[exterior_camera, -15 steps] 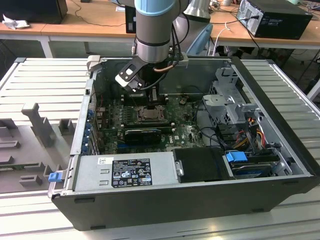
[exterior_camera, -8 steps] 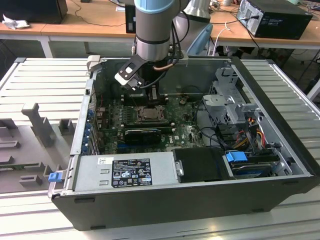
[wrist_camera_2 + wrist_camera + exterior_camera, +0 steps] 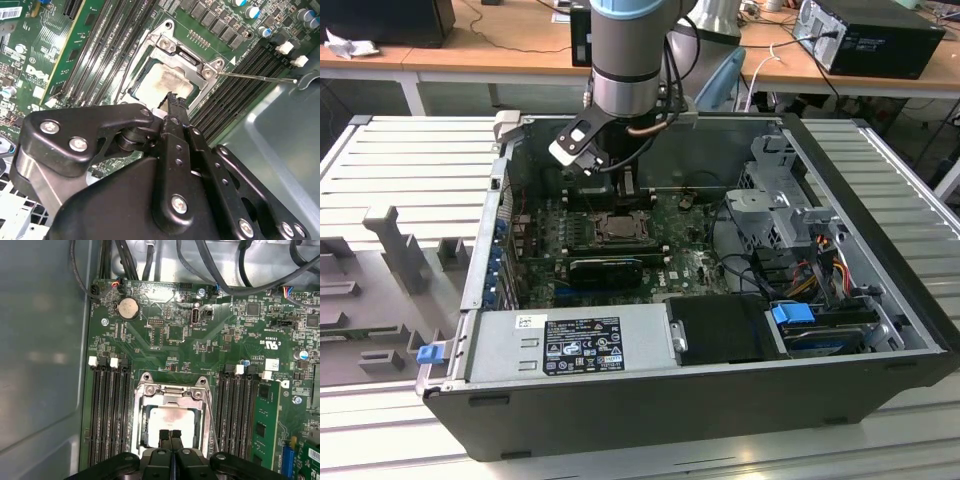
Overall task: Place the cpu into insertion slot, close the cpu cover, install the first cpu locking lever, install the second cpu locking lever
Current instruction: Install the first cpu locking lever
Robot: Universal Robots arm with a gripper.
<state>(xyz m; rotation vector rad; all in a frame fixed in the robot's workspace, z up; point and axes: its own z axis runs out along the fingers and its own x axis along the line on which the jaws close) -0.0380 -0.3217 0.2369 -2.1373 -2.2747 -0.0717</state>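
Note:
The cpu (image 3: 170,421) (image 3: 162,82) lies flat in the insertion slot (image 3: 142,426), its pale, smudged face showing through the window of the cpu cover (image 3: 170,392) (image 3: 186,54). The cover lies down over the socket. My gripper (image 3: 170,434) (image 3: 176,101) hangs just above the cpu's near edge, shut, with nothing between its fingers. One thin locking lever (image 3: 260,77) (image 3: 213,422) juts away from the socket's side, unlatched. In the exterior view the gripper (image 3: 627,198) stands over the socket (image 3: 618,228) inside the open computer case.
Black memory slots (image 3: 107,410) (image 3: 240,410) flank the socket on both sides. Cables (image 3: 235,275) run along the board's far edge. The case wall (image 3: 40,350) stands close on one side. A power supply (image 3: 570,345) and a drive cage (image 3: 785,215) fill the case elsewhere.

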